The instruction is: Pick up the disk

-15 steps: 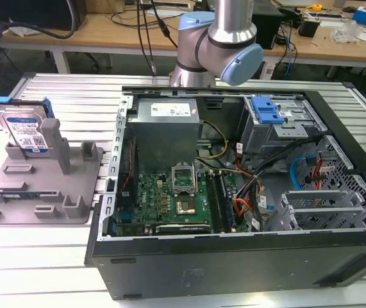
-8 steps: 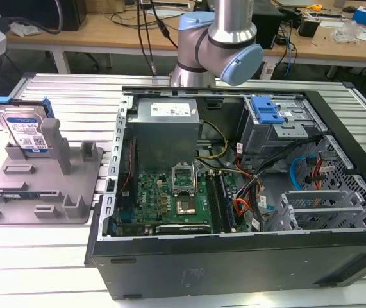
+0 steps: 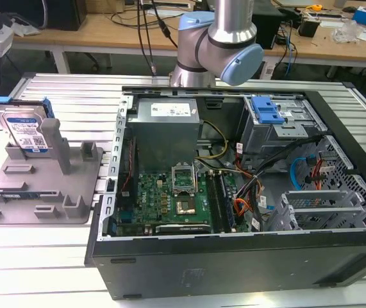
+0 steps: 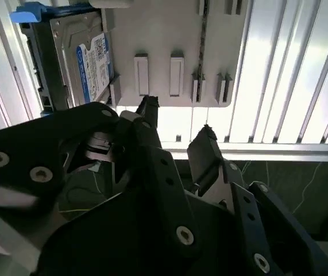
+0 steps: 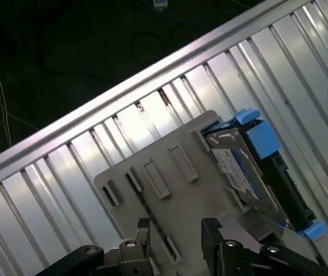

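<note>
Ribbed aluminium table [image 3: 35, 269], cluttered benches [image 3: 106, 29] behind — disk [image 3: 27, 133] upright on grey fixture [image 3: 54, 199] — gripper [image 4: 178, 118] spread apart, empty.

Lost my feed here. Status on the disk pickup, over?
Gripper open, empty, aimed at fixture plate. Disk upright in the plate, untouched. Plate's grey post stands beside it.

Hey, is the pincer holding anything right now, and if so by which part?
Nothing. The pincer is open and empty; the disk stands in the grey fixture plate.
</note>
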Controlling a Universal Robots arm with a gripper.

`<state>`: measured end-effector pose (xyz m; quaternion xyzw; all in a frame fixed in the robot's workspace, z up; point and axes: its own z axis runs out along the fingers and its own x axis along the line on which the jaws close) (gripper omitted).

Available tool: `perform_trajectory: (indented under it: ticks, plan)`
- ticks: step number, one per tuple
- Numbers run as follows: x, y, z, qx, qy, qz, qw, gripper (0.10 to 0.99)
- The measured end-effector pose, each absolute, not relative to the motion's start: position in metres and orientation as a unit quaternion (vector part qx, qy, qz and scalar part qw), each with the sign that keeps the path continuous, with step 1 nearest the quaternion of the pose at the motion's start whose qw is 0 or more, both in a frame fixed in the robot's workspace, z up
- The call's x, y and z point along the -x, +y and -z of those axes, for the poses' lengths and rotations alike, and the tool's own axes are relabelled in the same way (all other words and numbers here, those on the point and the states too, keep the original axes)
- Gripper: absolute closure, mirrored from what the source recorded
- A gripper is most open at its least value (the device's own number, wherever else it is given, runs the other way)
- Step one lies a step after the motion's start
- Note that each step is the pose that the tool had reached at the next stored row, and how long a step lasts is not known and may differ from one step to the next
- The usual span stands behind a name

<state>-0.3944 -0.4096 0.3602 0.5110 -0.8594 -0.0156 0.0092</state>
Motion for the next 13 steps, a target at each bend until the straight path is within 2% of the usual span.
perform_trajectory:
  ticks: [13]
  plan:
    - [0.3944,-0.4096,-0.3580,-0.660,-0.751,0.009,0.012,0.604]
